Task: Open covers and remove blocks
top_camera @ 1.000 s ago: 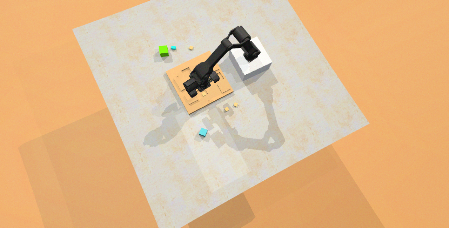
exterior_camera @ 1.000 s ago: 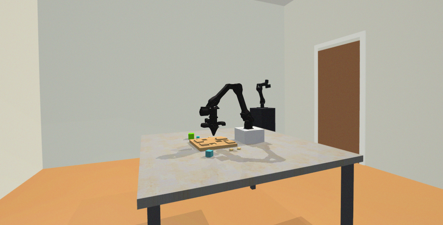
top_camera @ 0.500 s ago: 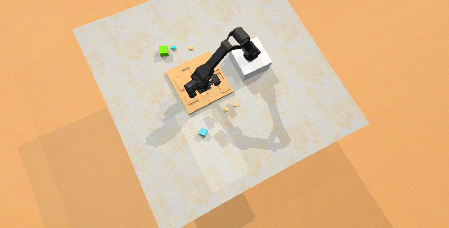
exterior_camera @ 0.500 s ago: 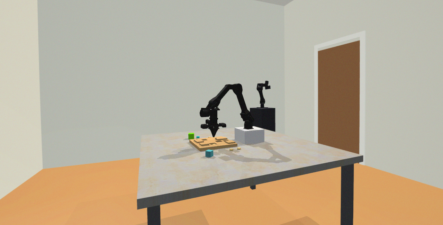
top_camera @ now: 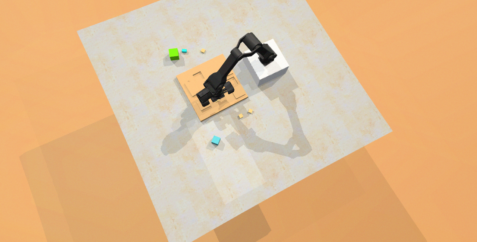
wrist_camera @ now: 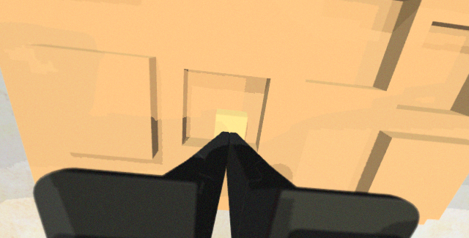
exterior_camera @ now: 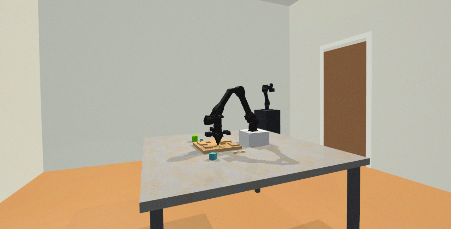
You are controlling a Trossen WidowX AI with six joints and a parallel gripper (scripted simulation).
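The tan puzzle board (top_camera: 218,59) (exterior_camera: 220,150) lies on the table. My gripper (exterior_camera: 217,144) (wrist_camera: 228,139) is shut and empty, fingertips together low over a square well near the board's front edge. A pale yellow block (wrist_camera: 231,121) lies in that well, partly hidden behind the tips. In the wrist view a raised cover (wrist_camera: 124,95) sits left of the well, another cover (wrist_camera: 421,168) at the lower right. Two more uncovered wells show at the right. Two yellow blocks (top_camera: 240,115) (top_camera: 250,111) lie in front of the board, a third (top_camera: 202,50) behind it. The arm hides part of the board.
A cyan cube (top_camera: 215,139) (exterior_camera: 213,156) stands in front of the board. A green cube (top_camera: 173,53) (exterior_camera: 194,138) and a small cyan block (top_camera: 184,50) (exterior_camera: 201,139) are behind it. The arm's white base box (top_camera: 273,70) (exterior_camera: 253,138) is to the right.
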